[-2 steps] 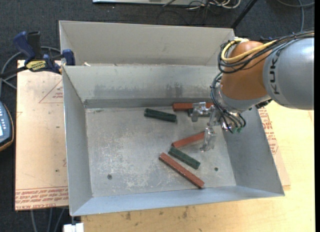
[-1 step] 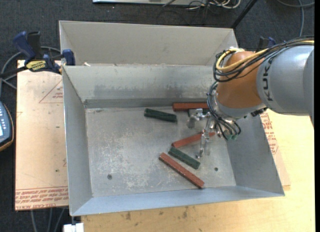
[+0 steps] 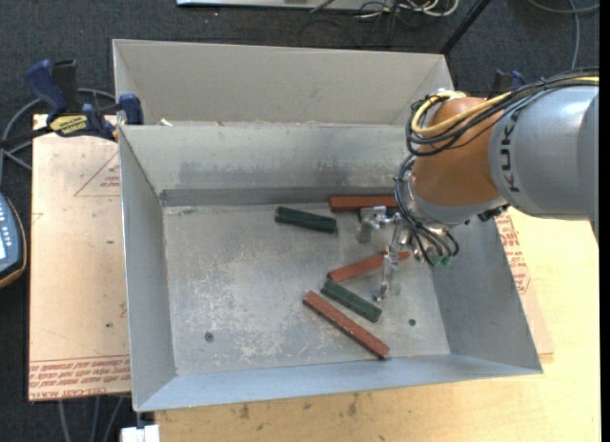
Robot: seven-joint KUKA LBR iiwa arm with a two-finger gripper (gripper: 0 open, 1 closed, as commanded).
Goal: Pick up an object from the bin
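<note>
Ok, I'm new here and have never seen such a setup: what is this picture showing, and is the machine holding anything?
One camera looks down into a grey metal bin from above, slightly sideways. The big grey and orange shape on the right is a robot arm reaching in; the orange cover and cables are part of it. Its working end hangs over the right middle of the floor, by a slanted reddish-brown bar. Just below lie a dark green bar and a longer reddish-brown bar. Further back lie a second green bar and a reddish-brown bar at the back wall. Whether anything is held, I cannot tell.
</note>
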